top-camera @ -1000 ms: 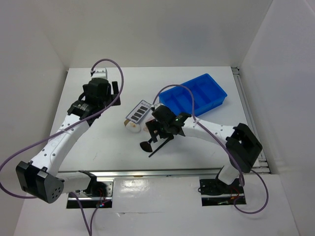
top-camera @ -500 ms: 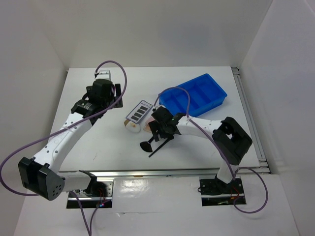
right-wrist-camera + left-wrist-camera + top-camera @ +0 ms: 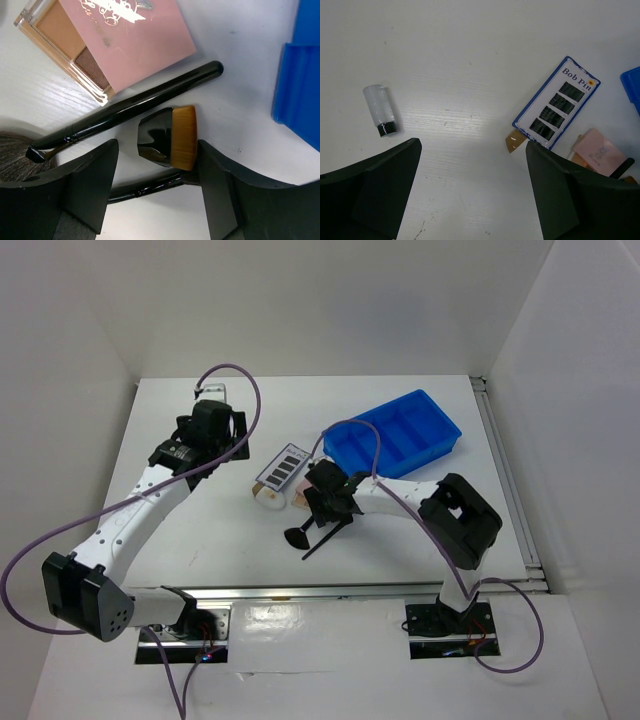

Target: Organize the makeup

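Looks like a robotics lab test cell: plain white walls (image 3: pixel 330 300) boxing in a white table (image 3: pixel 200 550), two robot arms (image 3: pixel 140 515) bolted to a metal rail (image 3: pixel 320 592) at the near edge, loose purple cables (image 3: pixel 245 390), exposed wiring (image 3: pixel 205 635) at the bases.

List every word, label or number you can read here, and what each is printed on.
"Bob Pin": top of the blue-bordered white hairpin card.
Pink compact: silvery print on the lid, partly cut off, unreadable.
Nothing else carries legible text.
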`<control>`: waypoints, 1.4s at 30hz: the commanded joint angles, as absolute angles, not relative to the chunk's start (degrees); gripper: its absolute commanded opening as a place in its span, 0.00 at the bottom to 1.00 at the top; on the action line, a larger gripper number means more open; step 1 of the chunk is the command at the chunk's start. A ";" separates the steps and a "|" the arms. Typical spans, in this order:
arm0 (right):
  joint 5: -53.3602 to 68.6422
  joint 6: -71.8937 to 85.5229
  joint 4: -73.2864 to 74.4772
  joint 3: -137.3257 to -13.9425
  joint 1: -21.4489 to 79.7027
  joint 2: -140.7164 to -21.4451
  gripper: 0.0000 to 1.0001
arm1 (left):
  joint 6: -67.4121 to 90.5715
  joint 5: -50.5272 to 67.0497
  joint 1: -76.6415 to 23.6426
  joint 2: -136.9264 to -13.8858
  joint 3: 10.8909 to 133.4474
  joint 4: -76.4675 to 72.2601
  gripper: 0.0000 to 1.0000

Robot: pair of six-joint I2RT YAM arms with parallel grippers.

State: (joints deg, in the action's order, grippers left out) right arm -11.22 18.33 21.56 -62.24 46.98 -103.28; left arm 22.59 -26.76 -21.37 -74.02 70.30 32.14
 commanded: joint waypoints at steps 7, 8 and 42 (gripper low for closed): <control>-14.24 16.52 17.23 -64.07 46.67 -105.56 0.70 | 22.06 -28.30 -21.62 -73.83 72.42 31.90 1.00; -14.24 16.52 17.23 -64.59 46.67 -105.56 0.68 | 22.06 -28.30 -21.62 -73.83 72.42 31.90 1.00; -16.26 18.98 35.68 -108.18 14.71 -114.24 0.44 | 19.25 -32.52 -21.62 -74.36 80.77 36.74 1.00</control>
State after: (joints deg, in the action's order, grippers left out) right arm -17.34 17.21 31.55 -104.07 19.55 -109.80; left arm 20.84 -31.18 -21.37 -74.19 78.00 36.36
